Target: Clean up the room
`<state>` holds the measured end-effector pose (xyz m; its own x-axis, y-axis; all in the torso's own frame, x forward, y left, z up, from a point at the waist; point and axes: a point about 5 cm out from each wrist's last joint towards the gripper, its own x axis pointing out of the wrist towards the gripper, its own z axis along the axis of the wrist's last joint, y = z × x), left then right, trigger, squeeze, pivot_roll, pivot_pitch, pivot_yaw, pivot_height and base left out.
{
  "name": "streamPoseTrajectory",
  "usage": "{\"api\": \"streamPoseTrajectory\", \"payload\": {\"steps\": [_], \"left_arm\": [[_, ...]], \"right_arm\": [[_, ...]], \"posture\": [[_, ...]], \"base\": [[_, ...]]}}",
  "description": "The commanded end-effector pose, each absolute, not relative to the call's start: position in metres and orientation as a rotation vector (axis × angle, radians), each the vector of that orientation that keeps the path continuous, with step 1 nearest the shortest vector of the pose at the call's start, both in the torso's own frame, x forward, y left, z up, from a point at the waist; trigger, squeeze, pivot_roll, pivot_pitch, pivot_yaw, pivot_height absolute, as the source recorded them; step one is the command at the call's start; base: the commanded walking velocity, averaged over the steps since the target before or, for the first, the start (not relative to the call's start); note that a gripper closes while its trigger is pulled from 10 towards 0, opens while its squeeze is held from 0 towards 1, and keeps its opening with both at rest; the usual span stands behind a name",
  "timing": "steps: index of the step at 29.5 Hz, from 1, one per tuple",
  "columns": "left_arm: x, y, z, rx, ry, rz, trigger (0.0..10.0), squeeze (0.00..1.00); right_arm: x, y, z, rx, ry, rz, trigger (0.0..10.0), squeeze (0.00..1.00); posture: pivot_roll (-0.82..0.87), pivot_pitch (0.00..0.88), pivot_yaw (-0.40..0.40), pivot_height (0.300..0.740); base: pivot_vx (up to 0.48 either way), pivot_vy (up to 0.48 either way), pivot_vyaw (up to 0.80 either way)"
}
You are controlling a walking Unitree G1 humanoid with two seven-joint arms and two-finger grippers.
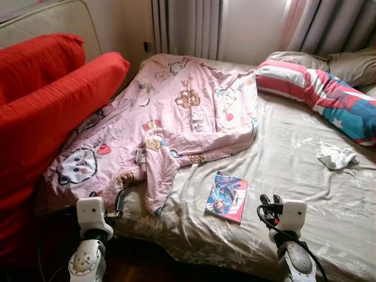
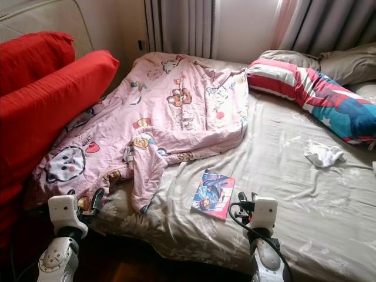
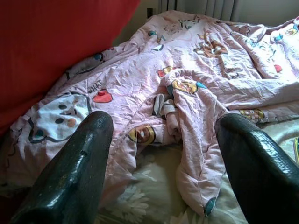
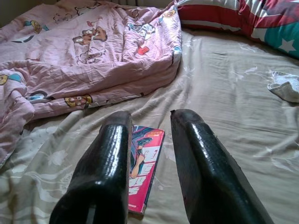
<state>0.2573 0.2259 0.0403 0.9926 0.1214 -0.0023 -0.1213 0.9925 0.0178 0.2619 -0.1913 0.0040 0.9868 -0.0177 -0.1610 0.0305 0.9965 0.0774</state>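
Book [image 1: 227,198]: lying near edge, left of the right gripper [image 1: 269,205], whose narrowly parted fingers are pointing forward over the bed.
Left gripper [image 3: 161,154]: gaping wide, facing pink quilt [image 1: 170,117].

Daylight comes in through the grey pleated curtains [image 1: 188,29] at the head of the bed, washing out the pale wall strip between them (nearly pure white) and brightening the beige floral bedsheet [image 1: 294,158]. The near edge of the bed falls into deep shadow, and the big red cushion [image 1: 41,106] is oversaturated. The glossy black fingers [image 4: 205,168] in both wrist views are soft and out of focus, with small glare streaks.
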Motion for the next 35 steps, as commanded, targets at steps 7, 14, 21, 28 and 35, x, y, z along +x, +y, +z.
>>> {"api": "streamPoseTrajectory", "payload": {"steps": [7, 14, 21, 28, 35], "left_arm": [[0.2538, 0.2269, 0.042, 0.026, 0.018, 0.11, 10.0, 0.0], [0.2538, 0.2245, 0.0417, 0.022, 0.028, 0.106, 10.0, 0.0], [0.2532, 0.2239, 0.0417, 0.021, 0.034, 0.103, 10.0, 0.0], [0.2555, 0.2235, 0.0422, 0.022, 0.036, 0.096, 10.0, 0.0], [0.2606, 0.2223, 0.0458, 0.018, 0.032, 0.083, 10.0, 0.0]], "right_arm": [[0.2604, -0.1904, 0.005, 0.035, 0.164, 0.029, 10.0, 0.0], [0.2603, -0.1915, 0.003, 0.049, 0.182, 0.018, 10.0, 0.0], [0.2613, -0.1884, 0.0029, 0.061, 0.183, 0.013, 10.0, 0.0], [0.2628, -0.1917, 0.0029, 0.059, 0.191, -0.026, 10.0, 0.0], [0.2656, -0.1919, 0.0042, 0.065, 0.191, -0.039, 10.0, 0.0]], "posture": [[0.01, 0.038, -0.019, 0.74], [0.02, 0.033, -0.02, 0.74], [0.02, 0.029, -0.021, 0.74], [0.02, 0.034, -0.017, 0.74], [0.02, 0.053, -0.009, 0.74]], "base": [[0.199, 0.0, 0.45], [0.298, 0.0, 0.11], [0.303, 0.0, 0.0], [0.305, 0.0, 0.0], [0.124, 0.0, 0.0]]}}
